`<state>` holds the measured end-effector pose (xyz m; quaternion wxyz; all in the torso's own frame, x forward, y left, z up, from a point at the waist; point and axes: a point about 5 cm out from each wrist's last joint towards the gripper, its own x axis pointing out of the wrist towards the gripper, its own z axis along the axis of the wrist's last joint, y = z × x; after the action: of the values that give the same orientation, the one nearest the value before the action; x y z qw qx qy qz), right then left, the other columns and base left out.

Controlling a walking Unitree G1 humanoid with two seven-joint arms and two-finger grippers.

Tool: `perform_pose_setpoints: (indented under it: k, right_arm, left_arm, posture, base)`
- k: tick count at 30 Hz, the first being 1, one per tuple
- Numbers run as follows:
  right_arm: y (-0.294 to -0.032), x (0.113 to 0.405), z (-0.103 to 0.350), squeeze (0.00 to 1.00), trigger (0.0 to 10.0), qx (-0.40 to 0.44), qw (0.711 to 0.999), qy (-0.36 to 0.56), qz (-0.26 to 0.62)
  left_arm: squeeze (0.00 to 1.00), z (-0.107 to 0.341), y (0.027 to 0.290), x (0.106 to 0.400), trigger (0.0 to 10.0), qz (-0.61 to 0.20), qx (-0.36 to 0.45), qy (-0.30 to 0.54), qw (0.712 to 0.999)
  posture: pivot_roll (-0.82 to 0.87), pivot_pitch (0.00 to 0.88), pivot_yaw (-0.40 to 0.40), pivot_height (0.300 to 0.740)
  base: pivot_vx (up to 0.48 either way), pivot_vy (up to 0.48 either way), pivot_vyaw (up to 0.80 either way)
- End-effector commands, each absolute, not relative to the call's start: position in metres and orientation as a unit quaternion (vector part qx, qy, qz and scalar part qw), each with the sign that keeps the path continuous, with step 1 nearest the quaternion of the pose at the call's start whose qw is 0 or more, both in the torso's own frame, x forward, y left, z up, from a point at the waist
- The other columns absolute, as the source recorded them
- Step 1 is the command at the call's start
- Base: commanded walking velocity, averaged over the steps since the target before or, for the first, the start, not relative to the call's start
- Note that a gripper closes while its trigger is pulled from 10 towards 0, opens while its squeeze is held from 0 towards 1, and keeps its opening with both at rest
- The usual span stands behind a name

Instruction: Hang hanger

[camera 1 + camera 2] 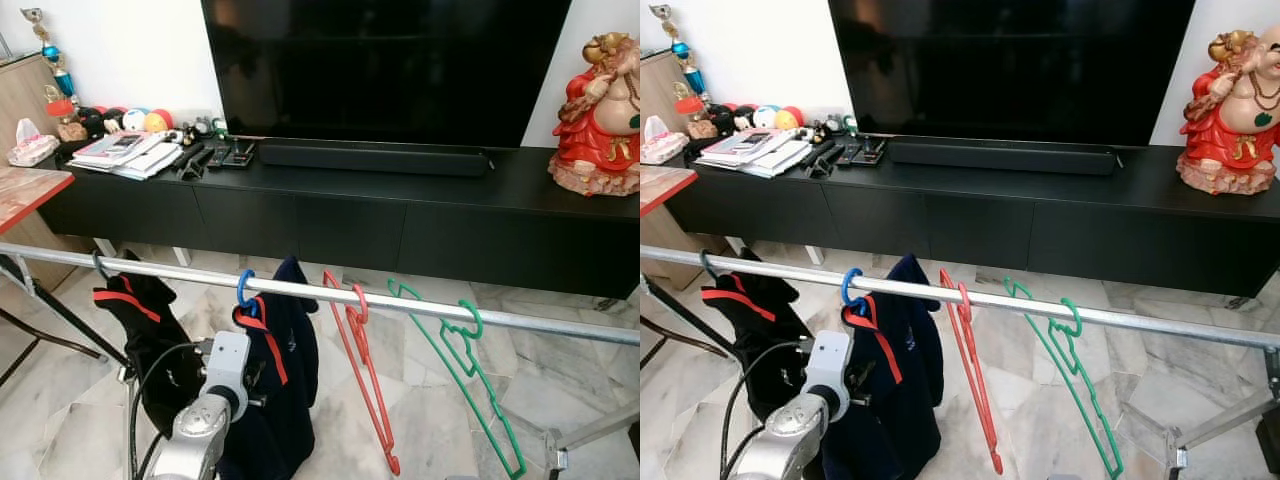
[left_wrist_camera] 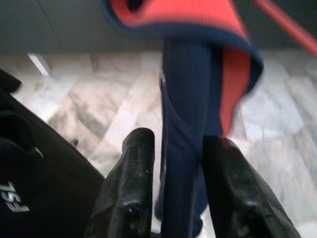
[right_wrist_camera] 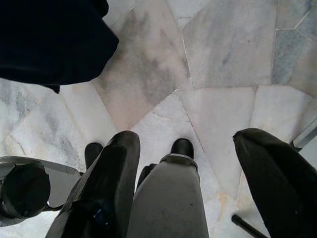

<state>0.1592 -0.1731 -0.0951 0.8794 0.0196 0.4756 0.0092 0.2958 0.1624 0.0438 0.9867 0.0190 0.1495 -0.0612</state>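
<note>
Now blue hanger (image 1: 246,290) hooked upright on rail (image 1: 420,306).

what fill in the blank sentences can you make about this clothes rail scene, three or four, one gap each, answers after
1. The empty hanger beside the navy garment is ____ in colour.
2. The navy garment hangs from a ____ hook on the metal rail.
3. The left gripper has its fingers on either side of the ____ garment.
4. The red statue stands on the black TV ____.

Missing words: red; blue; navy; cabinet
</note>
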Motion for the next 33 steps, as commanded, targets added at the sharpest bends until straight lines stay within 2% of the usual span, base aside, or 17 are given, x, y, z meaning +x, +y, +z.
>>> perform_pose_setpoints:
  k: [1,9,14,15,19,25,26,27,28,29,33]
  right_arm:
    - [-0.172,0.159,-0.095,0.00,10.0,0.023,0.880,0.475,0.009]
    - [-0.172,0.161,-0.095,0.00,10.0,0.022,0.880,0.474,0.010]
    - [-0.173,0.161,-0.094,0.00,10.0,0.021,0.880,0.474,0.010]
    - [-0.173,0.161,-0.094,0.00,10.0,0.021,0.880,0.474,0.011]
    - [-0.173,0.161,-0.094,0.00,10.0,0.020,0.880,0.474,0.012]
    - [-0.172,0.162,-0.094,0.00,10.0,0.020,0.880,0.474,0.010]
    - [-0.172,0.162,-0.094,0.00,10.0,0.020,0.880,0.474,0.011]
    - [-0.172,0.162,-0.094,0.00,10.0,0.020,0.880,0.474,0.011]
    - [-0.172,0.162,-0.094,0.00,10.0,0.020,0.880,0.474,0.011]
    - [-0.172,0.162,-0.094,0.00,10.0,0.020,0.880,0.474,0.011]
    - [-0.172,0.161,-0.095,0.00,10.0,0.025,0.880,0.474,0.003]
  left_arm:
    - [1.00,0.048,0.166,0.294,10.0,-0.056,0.010,0.136,0.989]
    - [1.00,0.044,0.178,0.266,10.0,-0.052,0.000,0.121,0.991]
    - [1.00,0.031,0.200,0.250,10.0,-0.011,0.003,0.140,0.990]
    - [1.00,0.022,0.212,0.242,10.0,0.009,0.012,0.156,0.988]
    - [1.00,0.003,0.225,0.230,10.0,0.023,0.029,0.202,0.979]
    - [1.00,-0.026,0.236,0.220,10.0,0.010,0.065,0.281,0.958]
    - [0.98,-0.031,0.237,0.219,10.0,0.008,0.067,0.298,0.952]
    - [0.85,-0.034,0.238,0.218,10.0,0.006,0.070,0.310,0.948]
    - [0.00,-0.041,0.237,0.216,10.0,0.002,0.074,0.334,0.940]
    - [0.00,-0.041,0.237,0.216,10.0,0.002,0.074,0.334,0.940]
    - [0.00,-0.062,0.224,0.201,10.0,-0.026,0.088,0.408,0.908]
  posture:
    - [-0.02,0.021,0.046,0.740]
    - [-0.02,0.018,0.046,0.740]
    - [-0.01,0.010,0.041,0.740]
    - [-0.01,0.005,0.042,0.740]
    - [-0.01,0.000,0.046,0.740]
    - [-0.02,0.000,0.045,0.740]
    - [-0.02,0.000,0.045,0.740]
    - [-0.02,0.000,0.048,0.740]
    - [-0.03,0.000,0.049,0.740]
    - [-0.03,0.000,0.049,0.740]
    - [-0.03,0.000,0.050,0.740]
  base:
    - [0.000,0.000,0.00]
    - [0.000,0.000,0.00]
    - [0.000,0.000,0.00]
    - [0.000,0.000,0.00]
    - [0.000,0.000,0.00]
    - [0.000,0.000,0.00]
    - [0.000,0.000,0.00]
    - [0.000,0.000,0.00]
    - [0.000,0.000,0.00]
    - [0.000,0.000,0.00]
    - [0.000,0.000,0.00]
